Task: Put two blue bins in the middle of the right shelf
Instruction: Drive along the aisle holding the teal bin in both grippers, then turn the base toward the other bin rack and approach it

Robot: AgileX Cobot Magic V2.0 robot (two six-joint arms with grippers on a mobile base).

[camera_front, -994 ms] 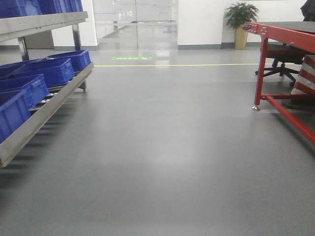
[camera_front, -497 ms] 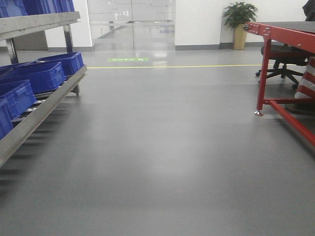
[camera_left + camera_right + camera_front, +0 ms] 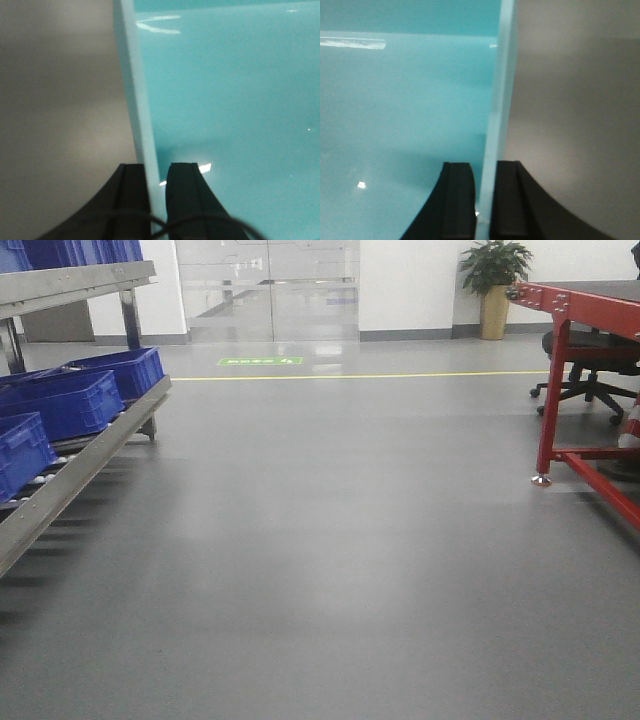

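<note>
A pale sky-blue bin fills both wrist views. In the left wrist view its inside (image 3: 235, 100) lies to the right and its left rim (image 3: 140, 100) runs up the frame. My left gripper (image 3: 157, 172) is shut on that rim, one finger inside and one outside. In the right wrist view the bin's inside (image 3: 405, 100) lies to the left and its right rim (image 3: 501, 100) runs up the frame. My right gripper (image 3: 484, 170) is shut on it the same way. Grey floor shows past both rims. I see one bin only; the bin and grippers are out of the front view.
In the front view a steel shelf rack (image 3: 85, 450) with dark royal-blue crates (image 3: 62, 400) stands at the left. A red-framed table (image 3: 570, 380) stands at the right, with an office chair (image 3: 590, 365) beyond it. A potted plant (image 3: 494, 285) and glass doors (image 3: 265, 290) are far ahead.
The front view has shifted: the left rack and crates slid further left and out of frame, and the red table moved rightward. The base is moving or turning across the floor.
</note>
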